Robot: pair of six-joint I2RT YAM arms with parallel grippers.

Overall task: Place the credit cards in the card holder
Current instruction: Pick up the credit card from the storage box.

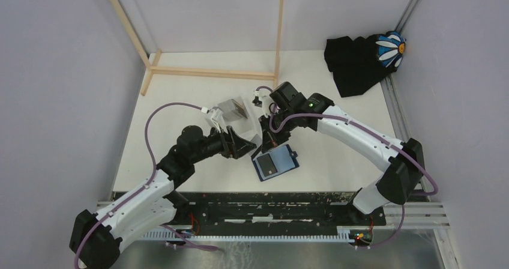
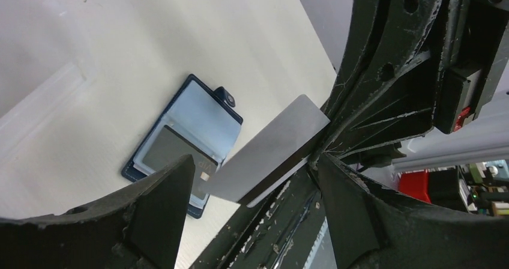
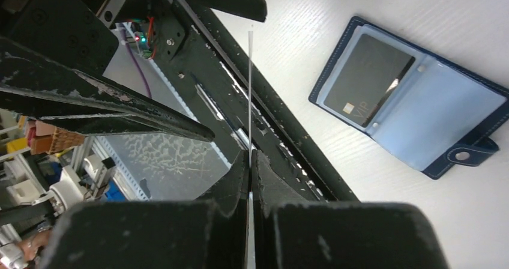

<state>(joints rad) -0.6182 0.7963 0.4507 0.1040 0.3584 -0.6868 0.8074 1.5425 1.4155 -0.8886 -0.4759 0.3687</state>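
The right end effector (image 3: 250, 158) is pressed together on one end of a silvery credit card (image 2: 270, 152), which stands on edge with its long axis running out along the fingers. The left end effector (image 2: 258, 188) is spread either side of it, apparently not touching. The card holder (image 1: 275, 163) lies open on the tabletop (image 1: 336, 161) just beside.

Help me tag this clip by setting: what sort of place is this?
Probably a robotics lab test cell: a white tabletop boxed in by plain grey walls, with a left arm and right arm bolted to a black baseplate.
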